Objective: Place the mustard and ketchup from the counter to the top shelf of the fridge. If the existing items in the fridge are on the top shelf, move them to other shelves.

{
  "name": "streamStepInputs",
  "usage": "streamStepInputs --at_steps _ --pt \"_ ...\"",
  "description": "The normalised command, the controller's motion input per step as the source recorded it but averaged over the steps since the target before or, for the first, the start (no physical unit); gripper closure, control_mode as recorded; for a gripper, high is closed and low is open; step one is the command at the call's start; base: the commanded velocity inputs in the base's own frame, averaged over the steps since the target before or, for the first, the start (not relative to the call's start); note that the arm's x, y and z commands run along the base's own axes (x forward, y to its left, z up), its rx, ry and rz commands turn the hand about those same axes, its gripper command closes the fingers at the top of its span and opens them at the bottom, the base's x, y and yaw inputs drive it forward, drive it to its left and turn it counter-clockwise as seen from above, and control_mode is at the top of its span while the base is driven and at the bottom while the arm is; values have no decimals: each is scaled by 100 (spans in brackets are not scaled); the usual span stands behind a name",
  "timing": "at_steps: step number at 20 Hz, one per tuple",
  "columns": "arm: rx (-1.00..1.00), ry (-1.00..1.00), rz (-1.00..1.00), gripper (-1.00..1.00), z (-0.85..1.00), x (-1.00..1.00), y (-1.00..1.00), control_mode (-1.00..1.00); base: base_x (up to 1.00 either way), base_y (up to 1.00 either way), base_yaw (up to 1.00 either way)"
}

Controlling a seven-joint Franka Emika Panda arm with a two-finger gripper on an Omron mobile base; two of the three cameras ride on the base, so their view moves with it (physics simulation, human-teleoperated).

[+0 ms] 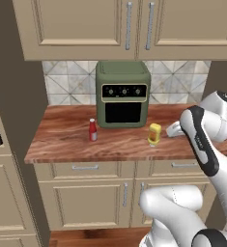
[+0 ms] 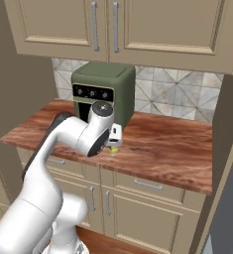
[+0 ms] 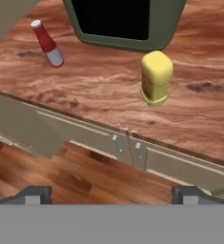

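Near the table's (image 1: 62, 144) front edge stands the mustard (image 1: 154, 133); the ketchup (image 1: 92, 130) stands well apart toward the left end. The gripper (image 3: 112, 193) hovers fully open and empty. Risk: a misaligned approach topples the mustard off the edge.

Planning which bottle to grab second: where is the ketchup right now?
The ketchup stands upright on the counter, just left of the green oven in the left base view, well left of the mustard.
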Motion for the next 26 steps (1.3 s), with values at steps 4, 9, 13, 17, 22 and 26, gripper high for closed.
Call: streamStepInputs --at_steps 4,9,13,17,22,26 --pt "-1 0 1 -100 -19 33 0 -100 0 0 0" --pt "-2 0 2 -100 -24 25 0 -100 0 0 0" --pt "-1 0 2 -100 -25 26 0 -100 0 0 0" --pt "0 0 2 -100 -23 36 0 -100 0 0 0" --pt "0 0 3 -100 -23 33 0 -100 0 0 0" --pt "0 2 1 -100 -8 30 0 -100 0 0 0"
